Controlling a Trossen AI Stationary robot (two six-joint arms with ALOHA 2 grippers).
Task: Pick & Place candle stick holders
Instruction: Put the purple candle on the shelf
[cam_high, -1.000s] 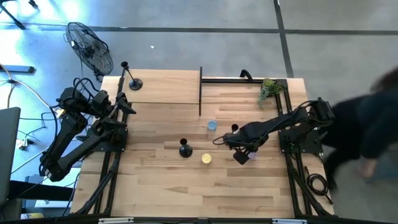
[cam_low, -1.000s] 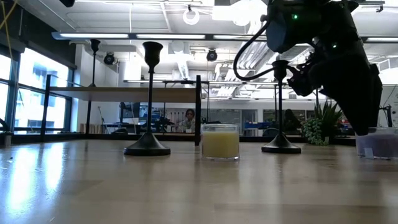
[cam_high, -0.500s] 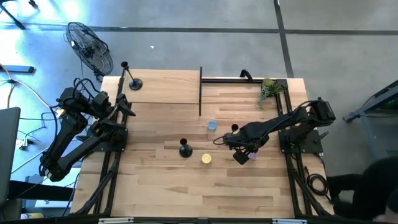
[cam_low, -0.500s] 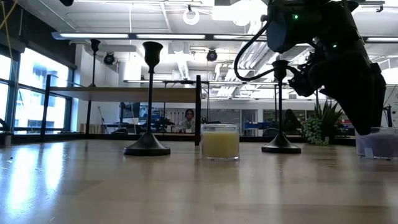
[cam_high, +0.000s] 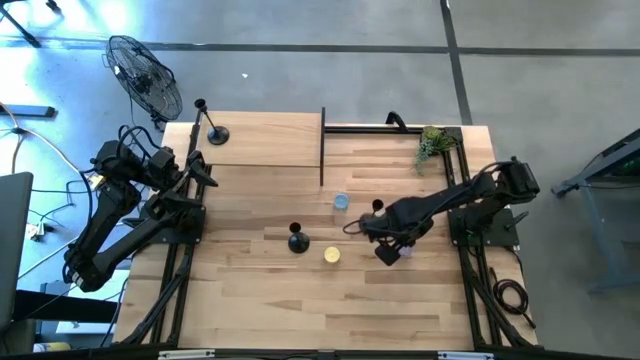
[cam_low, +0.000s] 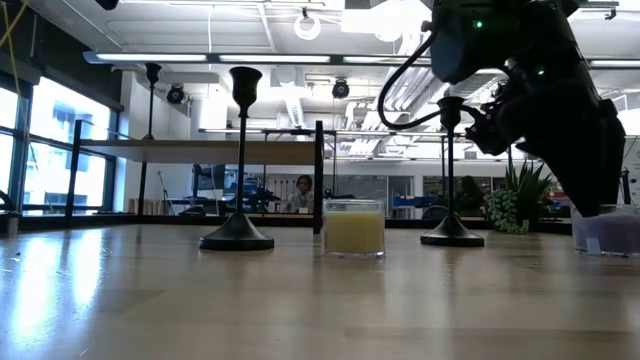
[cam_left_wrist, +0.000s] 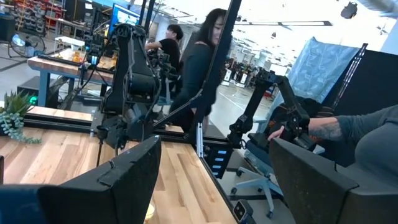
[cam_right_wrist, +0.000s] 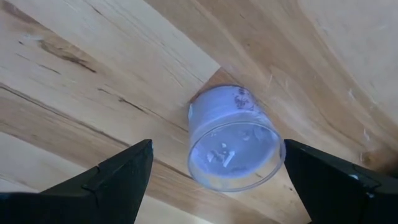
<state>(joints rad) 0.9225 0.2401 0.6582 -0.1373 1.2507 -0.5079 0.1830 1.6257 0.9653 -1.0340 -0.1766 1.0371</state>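
From above, the right gripper (cam_high: 388, 250) hangs spread over a pale jar (cam_high: 395, 252), with 1 candle stick holder (cam_high: 376, 207) just beyond it, a second holder (cam_high: 298, 241) off to its side past a yellow candle (cam_high: 332, 255), and a third holder (cam_high: 213, 130) far off near the folded left gripper (cam_high: 200, 170). At table level, 2 holders (cam_low: 238, 160) (cam_low: 451, 170) stand upright either side of the yellow candle. The right wrist view shows the jar (cam_right_wrist: 233, 140) between the spread fingers (cam_right_wrist: 118, 180), untouched; the left wrist view shows its own fingers (cam_left_wrist: 118, 180) spread, holding nothing.
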